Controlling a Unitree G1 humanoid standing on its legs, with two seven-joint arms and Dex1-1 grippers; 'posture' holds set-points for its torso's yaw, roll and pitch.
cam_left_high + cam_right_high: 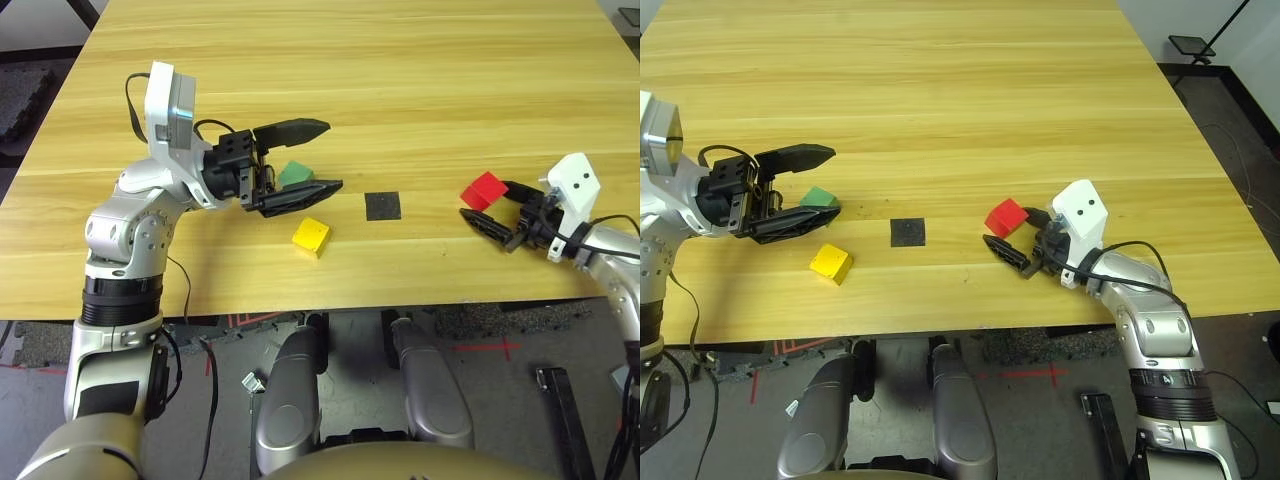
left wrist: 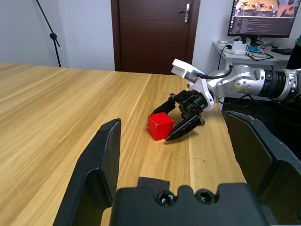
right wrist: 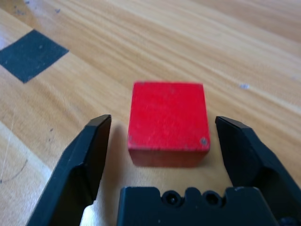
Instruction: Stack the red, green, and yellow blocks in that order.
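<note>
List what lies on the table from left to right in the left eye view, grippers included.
Left gripper → yellow block → black patch → red block → right gripper, its fingers either side of the red block. The green block lies on the table, seen between the raised left gripper's fingers, so its place in the order is unclear.

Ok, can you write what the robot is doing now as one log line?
right pincer: open around red block, not gripping | left pincer: open by green block | yellow block: on table, apart
</note>
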